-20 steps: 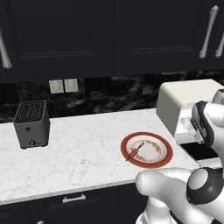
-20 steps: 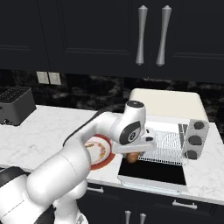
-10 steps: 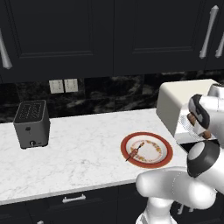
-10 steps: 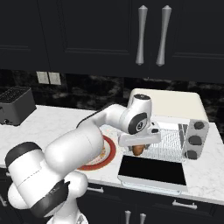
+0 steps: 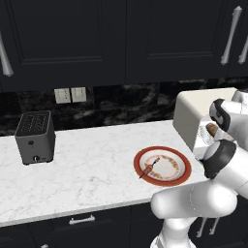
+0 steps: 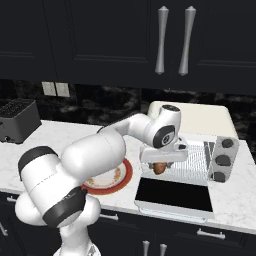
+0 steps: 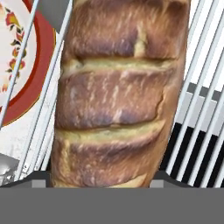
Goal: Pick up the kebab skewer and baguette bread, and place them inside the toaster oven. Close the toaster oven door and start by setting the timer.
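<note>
While the jaws (image 6: 159, 162) grip the baguette (image 7: 118, 94) over the wire rack (image 6: 192, 165) at the mouth of the toaster oven (image 6: 200, 117), the skewer (image 5: 150, 167) lies on the plate (image 5: 181, 177), the door (image 6: 172, 195) hangs open and the timer is unset.

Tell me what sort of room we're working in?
A kitchen, rendered: marble counter under dark cabinets, with a slot toaster, toaster oven and a plate.

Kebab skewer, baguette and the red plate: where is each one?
kebab skewer (image 5: 150, 167), left base view, middle of the stick.
baguette (image 7: 118, 96), hand view, middle of the crust.
red plate (image 5: 162, 180), left base view, near rim.
</note>
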Controlling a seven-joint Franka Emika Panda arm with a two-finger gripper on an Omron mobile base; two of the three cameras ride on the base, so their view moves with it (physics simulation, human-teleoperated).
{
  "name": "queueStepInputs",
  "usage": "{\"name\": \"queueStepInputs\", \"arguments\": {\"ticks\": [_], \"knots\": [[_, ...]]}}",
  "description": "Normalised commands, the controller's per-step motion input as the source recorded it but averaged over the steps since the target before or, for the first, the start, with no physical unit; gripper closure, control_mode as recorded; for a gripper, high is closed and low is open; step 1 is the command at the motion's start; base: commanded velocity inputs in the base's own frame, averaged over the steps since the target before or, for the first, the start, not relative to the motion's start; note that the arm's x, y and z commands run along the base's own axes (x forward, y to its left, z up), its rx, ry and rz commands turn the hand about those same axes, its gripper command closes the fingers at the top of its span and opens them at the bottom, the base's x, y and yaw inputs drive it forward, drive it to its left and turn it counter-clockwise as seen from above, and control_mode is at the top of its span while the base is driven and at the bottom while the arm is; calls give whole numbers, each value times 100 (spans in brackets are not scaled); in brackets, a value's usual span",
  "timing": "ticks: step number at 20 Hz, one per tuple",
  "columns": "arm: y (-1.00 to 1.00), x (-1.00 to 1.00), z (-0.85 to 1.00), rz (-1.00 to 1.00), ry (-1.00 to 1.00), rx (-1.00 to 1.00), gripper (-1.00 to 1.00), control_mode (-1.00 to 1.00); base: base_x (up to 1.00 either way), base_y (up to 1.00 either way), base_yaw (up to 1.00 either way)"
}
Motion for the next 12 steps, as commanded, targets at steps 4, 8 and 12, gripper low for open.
{"name": "queueStepInputs", "arguments": {"ticks": [4,8,12], "knots": [[27,0,-8,0,-3,0,-100,-100,0,0,0],[36,-3,-22,0,-4,0,-100,-100,0,0,0],[14,-12,-12,0,-5,0,-100,-100,0,0,0]]}}
